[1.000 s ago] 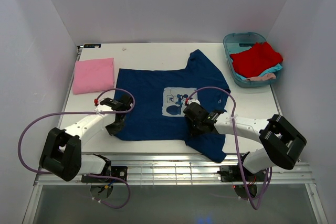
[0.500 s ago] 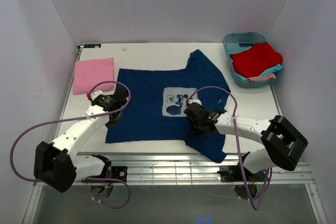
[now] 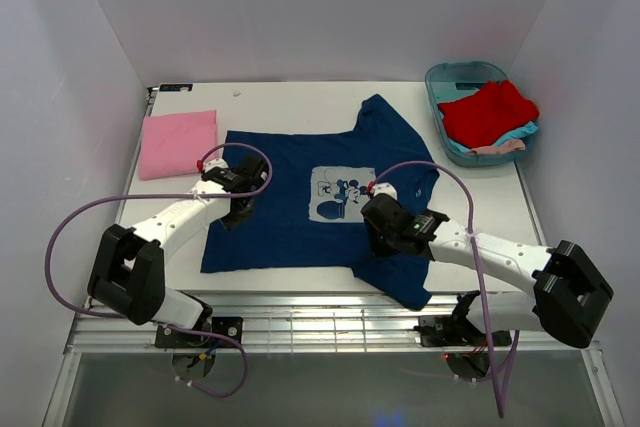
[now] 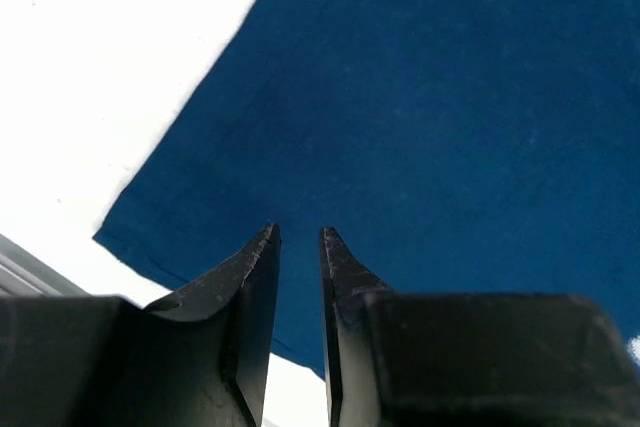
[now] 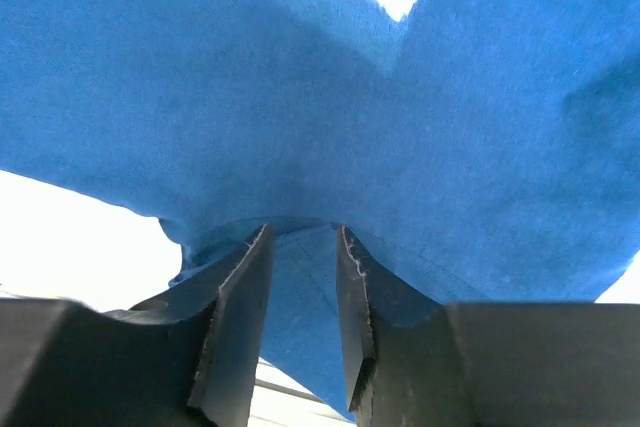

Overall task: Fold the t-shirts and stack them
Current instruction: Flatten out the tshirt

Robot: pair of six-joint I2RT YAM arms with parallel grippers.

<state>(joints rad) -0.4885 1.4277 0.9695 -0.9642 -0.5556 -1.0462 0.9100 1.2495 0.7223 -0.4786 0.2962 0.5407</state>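
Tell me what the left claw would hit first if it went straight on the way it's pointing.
The navy t-shirt: the left claw points at its flat cloth, with nothing in between. Its height above the cloth is unclear.

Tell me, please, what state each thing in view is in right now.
navy t-shirt: spread flat, print up, unfolded.
pink t-shirt: folded, lying left of the navy one.
red t-shirt: crumpled in the tub.
teal t-shirt: crumpled under the red one.
tub: holding shirts.
left gripper: slightly open, empty, over navy cloth.
right gripper: at a bunched navy fold; grip unclear.
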